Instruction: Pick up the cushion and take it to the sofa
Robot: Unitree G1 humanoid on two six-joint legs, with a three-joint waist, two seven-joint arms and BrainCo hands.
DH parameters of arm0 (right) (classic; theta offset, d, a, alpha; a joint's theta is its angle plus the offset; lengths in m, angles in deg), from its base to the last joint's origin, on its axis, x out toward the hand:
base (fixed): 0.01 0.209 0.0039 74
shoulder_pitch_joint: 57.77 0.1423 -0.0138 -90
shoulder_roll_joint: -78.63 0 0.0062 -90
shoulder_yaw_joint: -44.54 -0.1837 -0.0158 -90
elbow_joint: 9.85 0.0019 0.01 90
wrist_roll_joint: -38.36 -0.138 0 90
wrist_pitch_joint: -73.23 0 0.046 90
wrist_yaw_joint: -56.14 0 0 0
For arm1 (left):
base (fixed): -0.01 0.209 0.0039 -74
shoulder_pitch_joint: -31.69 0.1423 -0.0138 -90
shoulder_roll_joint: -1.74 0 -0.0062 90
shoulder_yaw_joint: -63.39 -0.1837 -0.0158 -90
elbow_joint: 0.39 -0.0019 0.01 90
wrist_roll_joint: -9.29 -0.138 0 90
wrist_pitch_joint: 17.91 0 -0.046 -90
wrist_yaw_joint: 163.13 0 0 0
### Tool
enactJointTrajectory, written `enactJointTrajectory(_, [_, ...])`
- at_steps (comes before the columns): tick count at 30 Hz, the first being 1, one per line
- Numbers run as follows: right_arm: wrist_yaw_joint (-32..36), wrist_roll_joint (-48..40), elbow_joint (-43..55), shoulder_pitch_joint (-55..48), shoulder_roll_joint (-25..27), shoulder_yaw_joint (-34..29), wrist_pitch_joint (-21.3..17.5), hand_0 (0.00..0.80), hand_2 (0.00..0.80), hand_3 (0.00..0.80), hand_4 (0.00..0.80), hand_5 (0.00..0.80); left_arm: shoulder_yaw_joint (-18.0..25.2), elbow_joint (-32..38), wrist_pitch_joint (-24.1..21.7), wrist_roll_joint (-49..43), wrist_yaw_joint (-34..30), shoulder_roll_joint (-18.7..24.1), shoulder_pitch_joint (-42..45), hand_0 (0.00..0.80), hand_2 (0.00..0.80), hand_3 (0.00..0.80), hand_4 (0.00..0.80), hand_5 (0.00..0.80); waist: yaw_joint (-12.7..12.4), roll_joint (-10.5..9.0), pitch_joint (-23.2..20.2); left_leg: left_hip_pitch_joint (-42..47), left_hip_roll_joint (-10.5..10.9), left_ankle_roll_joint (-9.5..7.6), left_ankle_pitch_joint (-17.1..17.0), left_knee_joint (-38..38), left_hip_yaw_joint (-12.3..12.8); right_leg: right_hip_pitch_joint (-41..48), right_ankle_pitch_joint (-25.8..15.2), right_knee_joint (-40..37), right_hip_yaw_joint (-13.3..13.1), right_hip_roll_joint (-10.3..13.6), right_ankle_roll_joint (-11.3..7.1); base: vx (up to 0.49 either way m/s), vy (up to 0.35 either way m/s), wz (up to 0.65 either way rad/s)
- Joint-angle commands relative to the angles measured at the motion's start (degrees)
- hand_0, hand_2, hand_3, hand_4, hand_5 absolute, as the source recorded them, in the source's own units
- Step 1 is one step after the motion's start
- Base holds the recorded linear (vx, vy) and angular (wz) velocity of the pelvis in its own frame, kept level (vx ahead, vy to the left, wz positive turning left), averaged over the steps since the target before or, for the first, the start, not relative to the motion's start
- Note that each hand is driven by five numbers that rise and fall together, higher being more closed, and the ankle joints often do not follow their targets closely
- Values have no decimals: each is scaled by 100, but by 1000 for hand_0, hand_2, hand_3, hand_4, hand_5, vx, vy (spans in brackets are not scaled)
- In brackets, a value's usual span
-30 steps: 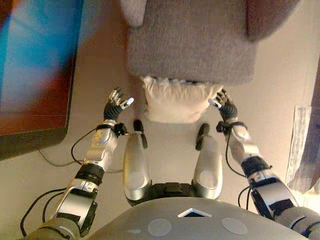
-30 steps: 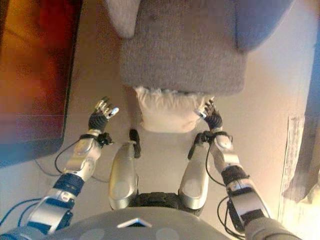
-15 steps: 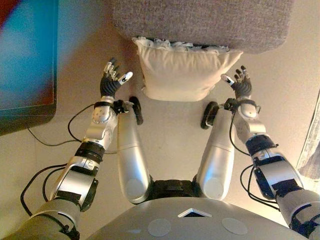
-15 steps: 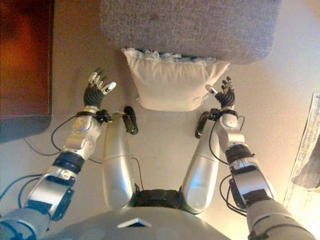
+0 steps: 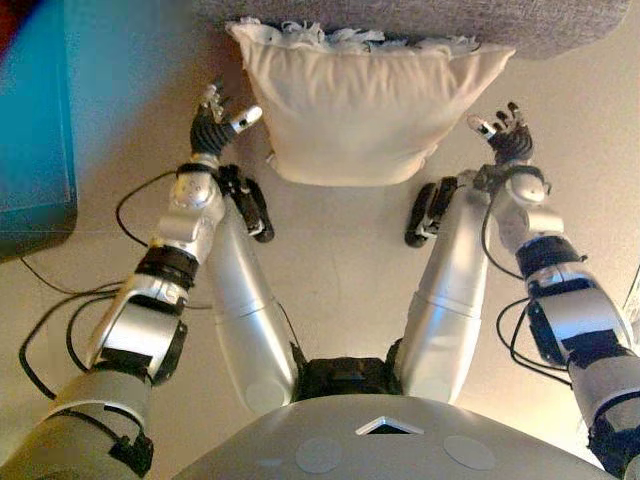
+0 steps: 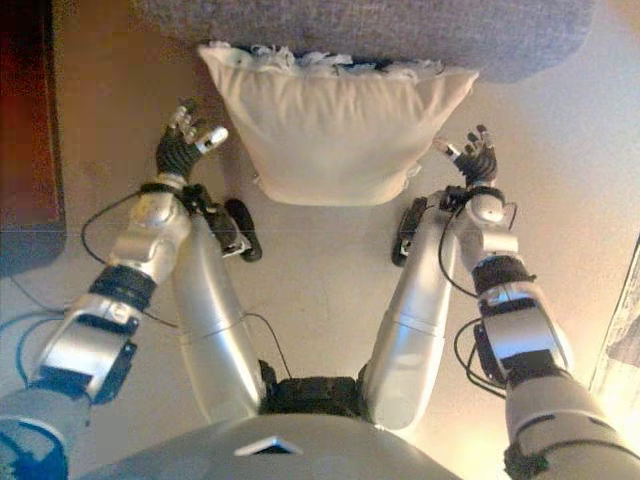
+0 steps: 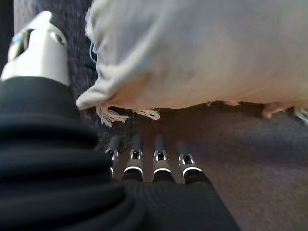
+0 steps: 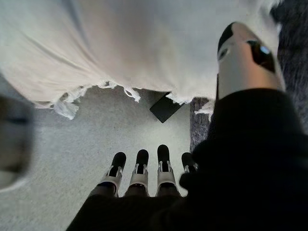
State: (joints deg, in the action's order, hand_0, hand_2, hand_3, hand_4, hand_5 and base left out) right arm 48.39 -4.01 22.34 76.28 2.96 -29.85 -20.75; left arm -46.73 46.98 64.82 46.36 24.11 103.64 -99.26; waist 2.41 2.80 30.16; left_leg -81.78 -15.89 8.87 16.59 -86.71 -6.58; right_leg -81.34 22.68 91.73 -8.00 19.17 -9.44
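Note:
A cream cushion with a frayed fringe lies on the floor, its far edge against the base of the grey sofa. My left hand is open just off the cushion's left side, apart from it. My right hand is open just off its right side, also apart. The cushion also shows in the left wrist view and in the right wrist view, past the straight fingers of the left hand and the straight fingers of the right hand. Neither hand holds anything.
A dark low table or screen stands to the left, with its edge close to my left arm. A pale cloth lies at the right edge. A small dark sofa foot shows under the cushion's fringe.
The camera has lowered and moved closer, so the cushion looks larger and the sofa sits at the top edge. Both hands have reached forward to flank the cushion's sides.

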Motion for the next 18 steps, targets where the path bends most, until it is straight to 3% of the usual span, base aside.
enactJointTrajectory(1, [501, -244, -384, 383, 85, 109, 241, 0, 0, 0, 0, 0, -260, -375, 266, 416, -223, 117, -455, 0, 0, 0, 0, 0, 50, 110, -124, 70, -144, -456, 996, -600, 318, 60, -325, -401, 22, 151, 274, 31, 14, 5])
enactJointTrajectory(5, [809, -158, -691, 870, 49, 383, 447, 0, 0, 0, 0, 0, -381, -838, 568, 716, -310, 192, -954, 0, 0, 0, 0, 0, 44, 63, -118, -88, -152, -456, 1080, -888, 225, -113, -272, -140, -32, 181, 299, 32, -12, 0])
enactJointTrajectory(13, [788, -340, -1165, 1642, -156, 715, 818, 0, 0, 0, 0, 0, -760, -1913, 1278, 610, -538, 103, -1760, 0, 0, 0, 0, 0, 38, 5, -41, -514, -147, -447, 1257, -1433, 16, -542, -149, 365, -171, 224, 353, 12, -24, 4])
enactJointTrajectory(18, [974, -252, -1121, 1819, -299, 916, 834, 0, 0, 0, 0, 0, -947, -2137, 1533, 873, -930, 13, -1910, 0, 0, 0, 0, 0, 68, -2, -38, -780, -99, -429, 1363, -1766, -95, -832, -134, 635, -296, 194, 368, 2, 5, -1])
